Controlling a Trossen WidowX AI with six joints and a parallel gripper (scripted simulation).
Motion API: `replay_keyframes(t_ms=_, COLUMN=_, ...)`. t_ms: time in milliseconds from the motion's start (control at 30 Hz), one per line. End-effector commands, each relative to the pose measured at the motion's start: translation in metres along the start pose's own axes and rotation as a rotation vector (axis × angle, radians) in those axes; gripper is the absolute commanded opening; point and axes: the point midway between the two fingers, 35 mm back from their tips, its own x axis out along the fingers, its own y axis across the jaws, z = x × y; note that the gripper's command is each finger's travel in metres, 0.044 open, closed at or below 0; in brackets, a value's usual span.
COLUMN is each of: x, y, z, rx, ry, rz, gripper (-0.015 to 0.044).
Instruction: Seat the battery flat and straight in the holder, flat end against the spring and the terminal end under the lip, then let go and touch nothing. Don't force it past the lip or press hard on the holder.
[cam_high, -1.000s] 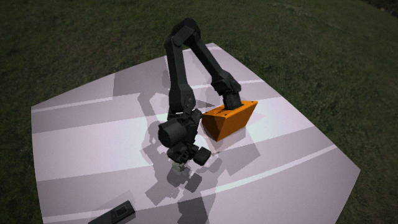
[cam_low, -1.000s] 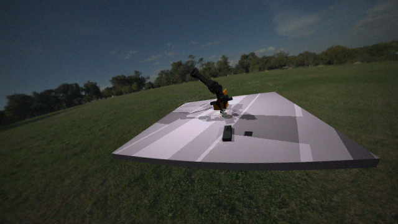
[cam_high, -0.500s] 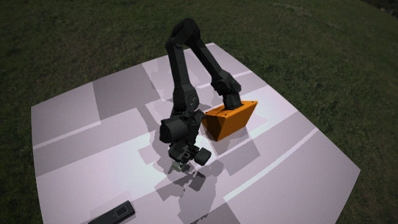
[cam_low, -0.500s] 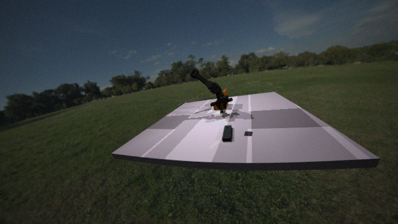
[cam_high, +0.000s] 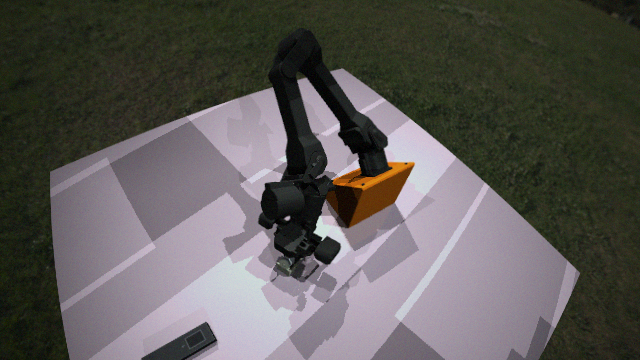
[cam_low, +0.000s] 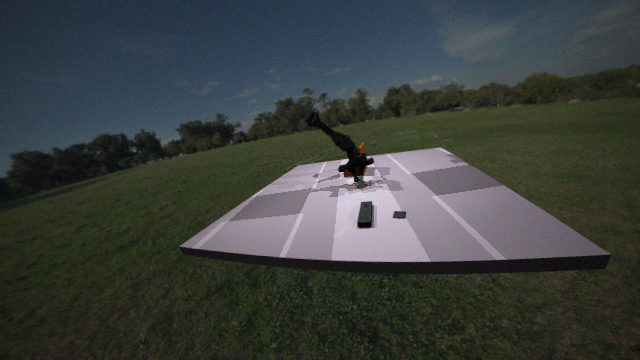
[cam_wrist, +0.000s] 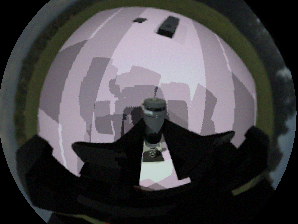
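Your end effector (cam_high: 298, 269) (cam_low: 360, 182) (cam_wrist: 152, 120) is gripping the battery (cam_wrist: 154, 120) at the wrist frame's centre; you cannot tell its seating. Farther out, a dark oblong block (cam_high: 184, 342) (cam_low: 365, 214) (cam_wrist: 169, 26) is lying on the table (cam_high: 450, 285) (cam_low: 475, 250) (cam_wrist: 175, 55), upper middle there.

1. On the table (cam_high: 440, 280) (cam_low: 470, 235) (cam_wrist: 185, 55), the arm's base (cam_high: 370, 205) (cam_low: 361, 148) stands behind the oblong block (cam_high: 182, 344) (cam_low: 365, 215) (cam_wrist: 169, 26) in the exterior view.
2. There, a thin piece (cam_low: 399, 215) (cam_wrist: 140, 20) lies right of the block, apart.
3. The battery (cam_wrist: 154, 117) is between the pincer's (cam_high: 296, 267) (cam_low: 360, 183) (cam_wrist: 154, 131) fingers.
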Motion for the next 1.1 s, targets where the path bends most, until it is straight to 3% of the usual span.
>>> replay_keyframes(t_ms=0, x=0.002, y=0.000, z=-0.004, rx=-0.001, ry=-0.023, rz=0.008, gripper=0.0087)
replay_keyframes(t_ms=1067, x=-0.003, y=-0.002, z=-0.026, rx=-0.009, ry=-0.067, rz=0.001, gripper=0.0087)
